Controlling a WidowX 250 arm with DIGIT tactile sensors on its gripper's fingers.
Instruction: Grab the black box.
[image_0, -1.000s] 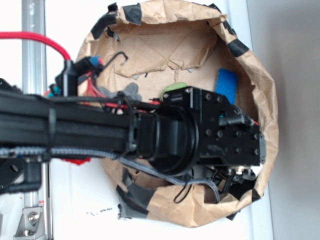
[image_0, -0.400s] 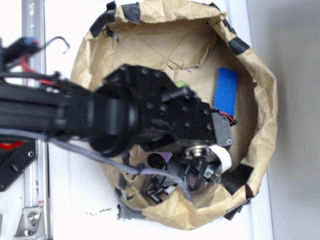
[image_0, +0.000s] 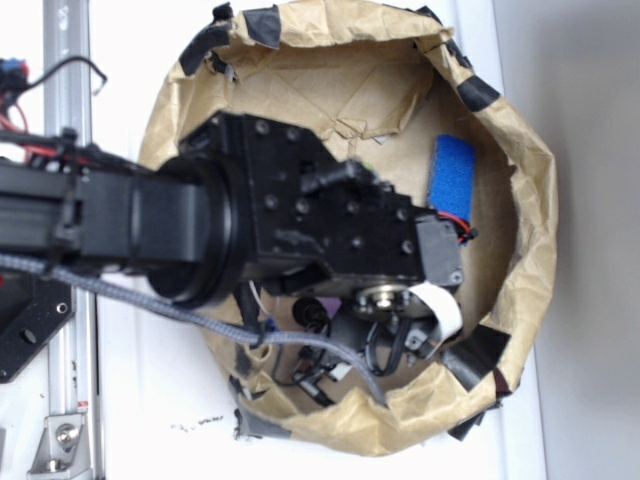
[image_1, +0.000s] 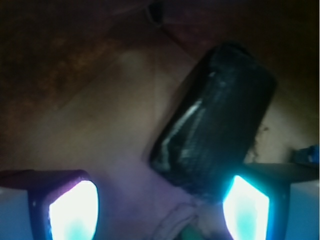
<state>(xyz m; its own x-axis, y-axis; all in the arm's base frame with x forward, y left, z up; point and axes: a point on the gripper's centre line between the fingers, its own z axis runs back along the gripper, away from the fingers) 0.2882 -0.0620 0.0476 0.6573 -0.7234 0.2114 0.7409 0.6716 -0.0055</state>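
The approach step is judged to be in hand: the gripper is held spread above the brown paper bowl, the black box lying tilted toward its right finger (uncentred). A sideways shift, then descent, is needed.

No writing, label, brand, number or sign can be read in either view.
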